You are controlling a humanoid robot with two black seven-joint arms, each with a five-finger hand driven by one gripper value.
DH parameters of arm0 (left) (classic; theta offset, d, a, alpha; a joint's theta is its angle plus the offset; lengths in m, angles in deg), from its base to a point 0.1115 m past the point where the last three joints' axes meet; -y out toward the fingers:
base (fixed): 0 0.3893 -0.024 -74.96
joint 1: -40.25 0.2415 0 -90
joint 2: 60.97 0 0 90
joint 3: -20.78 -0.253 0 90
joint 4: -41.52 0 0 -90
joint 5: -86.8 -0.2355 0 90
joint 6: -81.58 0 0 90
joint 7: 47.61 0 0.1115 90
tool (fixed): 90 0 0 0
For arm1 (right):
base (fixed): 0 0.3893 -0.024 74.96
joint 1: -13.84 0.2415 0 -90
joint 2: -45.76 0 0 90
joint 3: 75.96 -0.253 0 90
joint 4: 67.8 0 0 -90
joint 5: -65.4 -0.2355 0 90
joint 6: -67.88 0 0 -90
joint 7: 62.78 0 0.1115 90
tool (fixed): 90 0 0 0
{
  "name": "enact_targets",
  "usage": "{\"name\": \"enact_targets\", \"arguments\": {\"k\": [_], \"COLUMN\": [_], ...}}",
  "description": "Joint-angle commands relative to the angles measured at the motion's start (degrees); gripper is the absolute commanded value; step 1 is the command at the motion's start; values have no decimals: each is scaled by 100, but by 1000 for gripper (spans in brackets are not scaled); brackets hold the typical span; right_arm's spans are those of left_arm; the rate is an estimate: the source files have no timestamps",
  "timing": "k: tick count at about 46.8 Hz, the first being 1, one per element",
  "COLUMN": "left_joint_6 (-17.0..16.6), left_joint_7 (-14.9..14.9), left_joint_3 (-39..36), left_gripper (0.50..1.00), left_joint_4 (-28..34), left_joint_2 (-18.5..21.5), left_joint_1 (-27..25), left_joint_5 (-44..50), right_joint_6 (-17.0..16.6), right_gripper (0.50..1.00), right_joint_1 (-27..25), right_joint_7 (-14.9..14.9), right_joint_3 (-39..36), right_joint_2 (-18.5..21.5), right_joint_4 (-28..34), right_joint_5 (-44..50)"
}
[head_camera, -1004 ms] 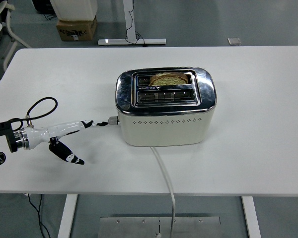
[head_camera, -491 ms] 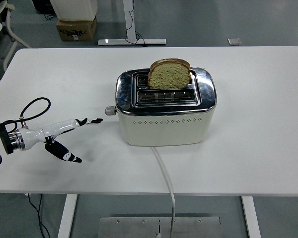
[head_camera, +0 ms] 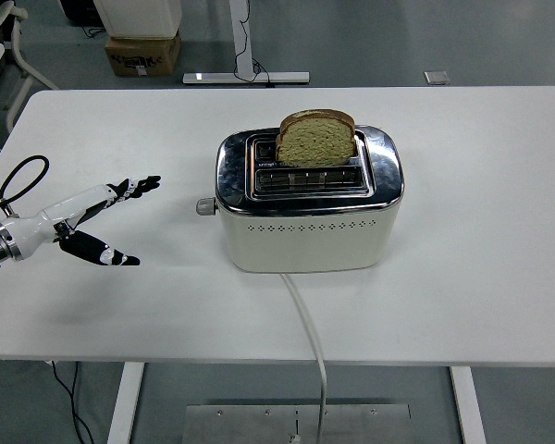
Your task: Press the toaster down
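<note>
A cream and chrome toaster (head_camera: 307, 203) stands in the middle of the white table (head_camera: 481, 166). A slice of toast (head_camera: 316, 139) sticks up high out of its far slot; the near slot is empty. The toaster's lever knob (head_camera: 203, 206) juts from its left end, in the raised position. My left hand (head_camera: 111, 217) is over the table's left part, well left of the knob and apart from it, fingers spread and thumb hanging down, holding nothing. The right arm is out of view.
The toaster's white cord (head_camera: 307, 324) runs from its front over the table's near edge. A cardboard box (head_camera: 142, 53) and a desk leg (head_camera: 244, 55) stand on the floor beyond the table.
The toast popped up from the slot and the lever knob rose. My left hand has pulled back leftward, away from the knob.
</note>
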State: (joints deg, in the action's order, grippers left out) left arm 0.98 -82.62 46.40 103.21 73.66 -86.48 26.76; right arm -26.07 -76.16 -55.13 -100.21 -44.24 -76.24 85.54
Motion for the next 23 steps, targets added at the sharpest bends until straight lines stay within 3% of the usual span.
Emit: {"name": "enact_targets", "arguments": {"k": [1, 13, 23], "left_joint_6": [0, -35, -351], "left_joint_7": [1, 1, 1], "left_joint_3": [5, 5, 14], "left_gripper": [1000, 1000, 1000], "left_joint_4": [1, 1, 1], "left_joint_2": [-15, -94, -138], "left_joint_1": [8, -9, -9], "left_joint_5": [342, 1722, 2821], "right_joint_6": [0, 0, 0], "right_gripper": [1000, 1000, 1000], "right_joint_1": [0, 0, 0], "right_joint_7": [0, 0, 0], "right_joint_3": [0, 0, 9], "right_joint_2": [0, 0, 0], "right_joint_4": [0, 0, 0], "right_joint_5": [-1, -1, -1]}}
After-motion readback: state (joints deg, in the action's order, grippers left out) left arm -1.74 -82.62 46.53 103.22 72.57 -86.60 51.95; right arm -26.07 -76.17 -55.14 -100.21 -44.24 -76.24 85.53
